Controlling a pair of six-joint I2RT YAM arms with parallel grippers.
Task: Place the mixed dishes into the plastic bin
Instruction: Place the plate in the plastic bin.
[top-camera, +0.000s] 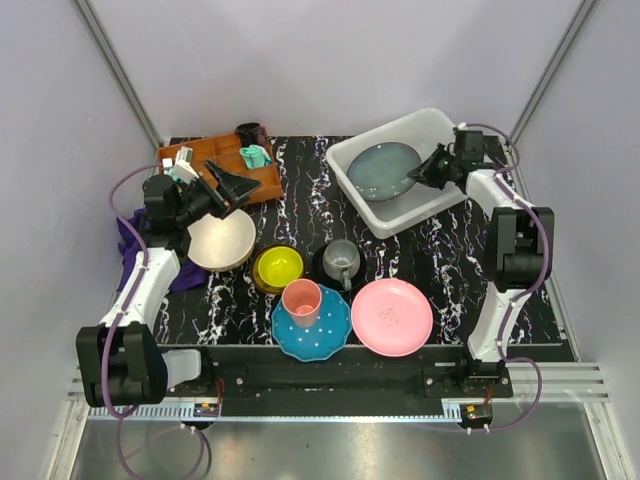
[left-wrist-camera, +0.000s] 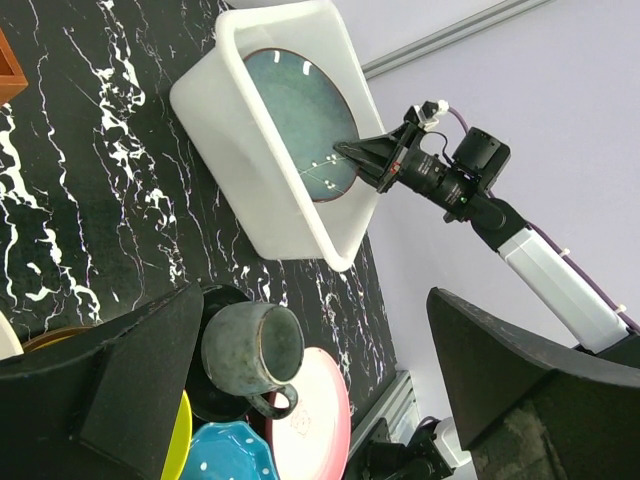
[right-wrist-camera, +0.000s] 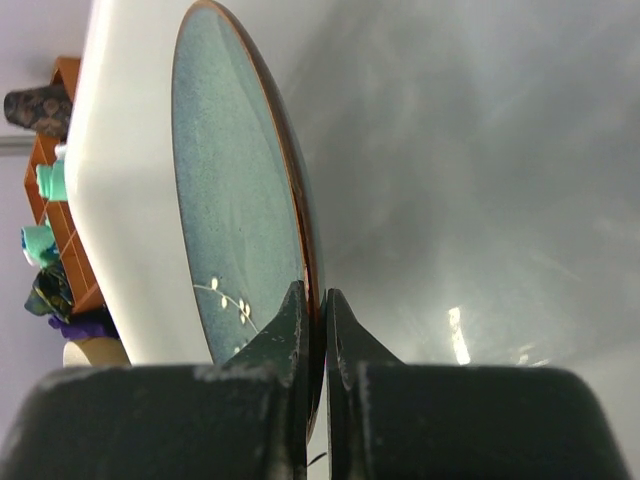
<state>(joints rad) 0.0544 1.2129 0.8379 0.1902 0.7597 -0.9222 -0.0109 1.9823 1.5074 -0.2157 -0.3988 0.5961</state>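
Grey-blue plate (top-camera: 384, 170) is inside the plastic bin (top-camera: 352, 190) at 1 o'clock on the table (top-camera: 440, 260), its 3 o'clock rim pinched by the right gripper (top-camera: 432, 168). At 9 o'clock, the left gripper (top-camera: 235, 187) hangs spread wide above the cream bowl (top-camera: 222, 242).

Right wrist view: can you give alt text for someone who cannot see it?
The right gripper pinches the rim of the grey-blue plate between its fingers, inside the plastic bin. The plate is seen almost edge-on, with the bin's pale floor behind it.
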